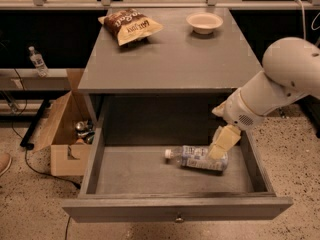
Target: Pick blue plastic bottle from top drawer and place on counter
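Observation:
The blue plastic bottle (194,157) lies on its side in the open top drawer (135,171), right of the middle, with its white cap pointing left. My gripper (218,134) hangs from the white arm (280,79) at the right. It is inside the drawer, just above the bottle's right end, and its lower cream finger (223,141) overlaps that end. The fingers are spread open and hold nothing. The grey counter (175,59) lies above the drawer.
A brown snack bag (131,26) lies at the counter's back left and a white bowl (204,22) at its back right. An open cardboard box (65,134) with cans stands on the floor to the left. A small clear bottle (37,61) stands on a shelf at the far left.

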Controlling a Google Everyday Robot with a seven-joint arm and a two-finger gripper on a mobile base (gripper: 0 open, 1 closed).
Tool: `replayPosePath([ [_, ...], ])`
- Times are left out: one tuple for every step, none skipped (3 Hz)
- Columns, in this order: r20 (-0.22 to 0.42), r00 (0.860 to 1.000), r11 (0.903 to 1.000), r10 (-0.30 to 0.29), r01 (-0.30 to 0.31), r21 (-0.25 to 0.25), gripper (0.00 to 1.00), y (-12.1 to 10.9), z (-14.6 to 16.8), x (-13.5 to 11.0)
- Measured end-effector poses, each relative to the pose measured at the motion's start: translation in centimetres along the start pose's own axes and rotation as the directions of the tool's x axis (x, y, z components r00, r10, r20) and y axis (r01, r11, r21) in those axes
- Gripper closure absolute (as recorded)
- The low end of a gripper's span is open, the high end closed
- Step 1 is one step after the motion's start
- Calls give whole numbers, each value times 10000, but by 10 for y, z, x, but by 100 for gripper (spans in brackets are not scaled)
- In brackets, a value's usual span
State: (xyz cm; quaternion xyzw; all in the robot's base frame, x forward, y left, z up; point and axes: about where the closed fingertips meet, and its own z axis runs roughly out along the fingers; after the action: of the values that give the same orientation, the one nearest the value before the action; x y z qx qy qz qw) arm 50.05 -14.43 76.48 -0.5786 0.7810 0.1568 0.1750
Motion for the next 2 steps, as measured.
replayPosePath([
  [-128,9998,9999,160,-161,-50,0,-12,36,2],
  [-95,9999,9999,128,-129,-85,0,-22,68,8],
])
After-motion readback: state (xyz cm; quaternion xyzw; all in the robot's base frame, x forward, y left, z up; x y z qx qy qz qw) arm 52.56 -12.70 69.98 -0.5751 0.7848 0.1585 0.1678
